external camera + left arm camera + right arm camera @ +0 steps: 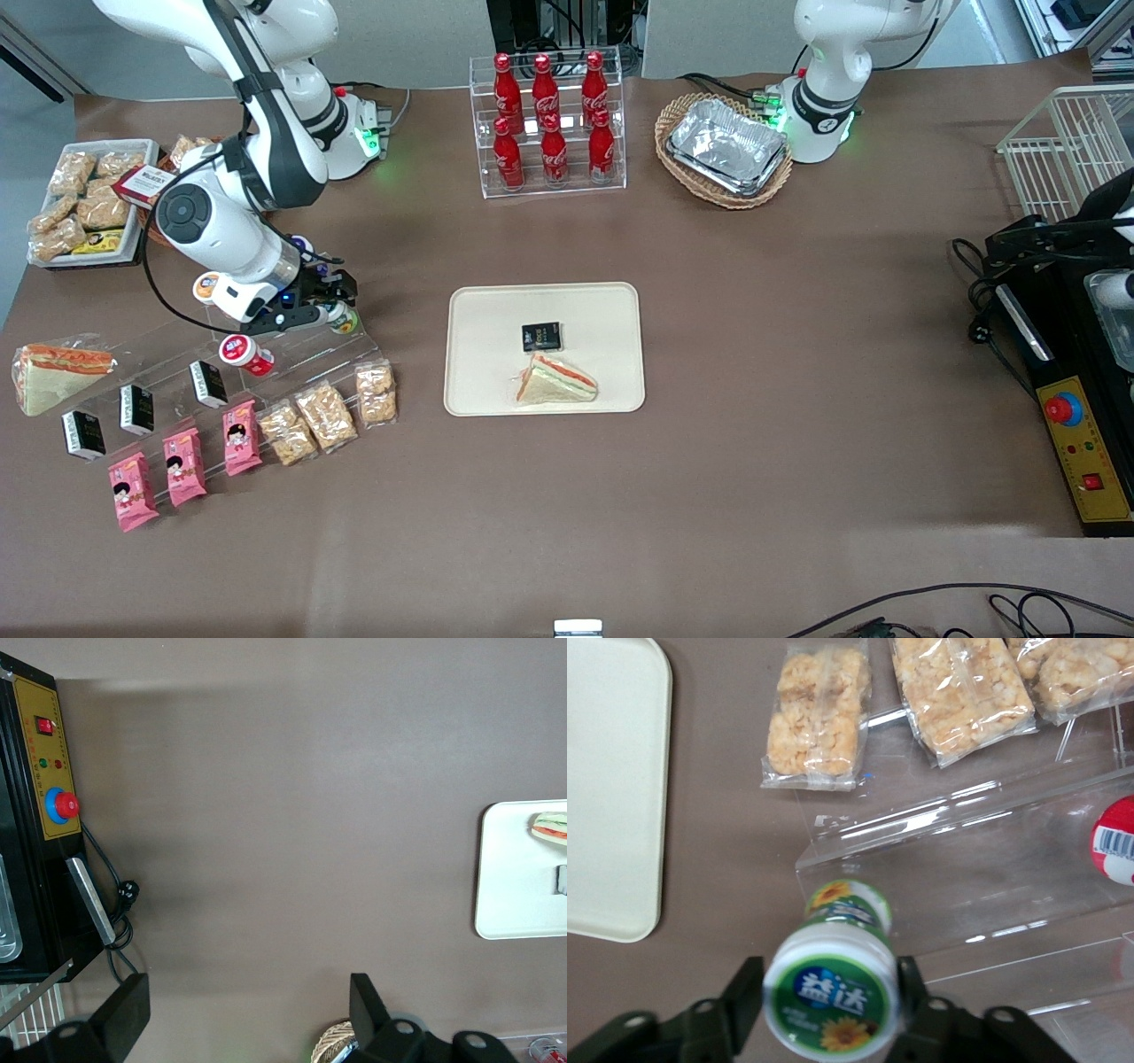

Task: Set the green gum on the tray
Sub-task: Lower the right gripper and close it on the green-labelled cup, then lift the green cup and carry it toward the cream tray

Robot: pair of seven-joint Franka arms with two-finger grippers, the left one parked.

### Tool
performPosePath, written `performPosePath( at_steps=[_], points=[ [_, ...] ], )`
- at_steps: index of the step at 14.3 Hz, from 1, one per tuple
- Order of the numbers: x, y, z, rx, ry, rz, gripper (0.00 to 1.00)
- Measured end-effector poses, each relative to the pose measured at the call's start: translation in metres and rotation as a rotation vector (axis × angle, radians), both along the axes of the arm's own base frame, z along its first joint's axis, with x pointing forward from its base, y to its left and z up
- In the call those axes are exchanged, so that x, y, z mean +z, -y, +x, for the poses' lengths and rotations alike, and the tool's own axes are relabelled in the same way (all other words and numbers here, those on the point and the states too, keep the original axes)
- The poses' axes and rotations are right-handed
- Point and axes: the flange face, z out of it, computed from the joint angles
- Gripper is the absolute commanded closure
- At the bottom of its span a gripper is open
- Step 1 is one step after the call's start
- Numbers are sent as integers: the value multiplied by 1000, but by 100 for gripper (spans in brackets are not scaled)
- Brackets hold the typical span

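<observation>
Your gripper has its two fingers on either side of the green gum, but it is not yet closed on the bottle. You only get that from the right wrist view: the green-rimmed white lid faces the camera, with a sunflower print and white lettering, and the yellow-green body runs away from the lens toward the clear acrylic display stand.

In the front view this is mostly hidden. There you see the gripper at the upper step of the stand, toward the working arm's end of the table, with just a sliver of the green gum showing under the black fingers.

The front view gives you the layout that the wrist camera lacks. The tray lies in the middle of the table, well apart from the gripper, and already carries a small black packet and a wrapped sandwich, the sandwich nearer the front camera. A red-lidded bottle lies on the stand near the gripper, and bags of puffed snacks sit along the stand's lower edge.

The wrist view catches only one edge of the tray and three snack bags along the stand.

The left wrist view shows the tray's end with bare table around it.
</observation>
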Motion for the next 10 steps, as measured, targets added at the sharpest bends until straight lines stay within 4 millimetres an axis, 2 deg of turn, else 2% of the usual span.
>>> performPosePath(
  at_steps=[3,7,9,10],
  points=[
    [0,0,0,0,0,0,59],
    [6,2,3,15,9,4,60],
    [24,6,8,29,-24,9,60],
    [40,9,13,28,-48,13,60]
  ],
)
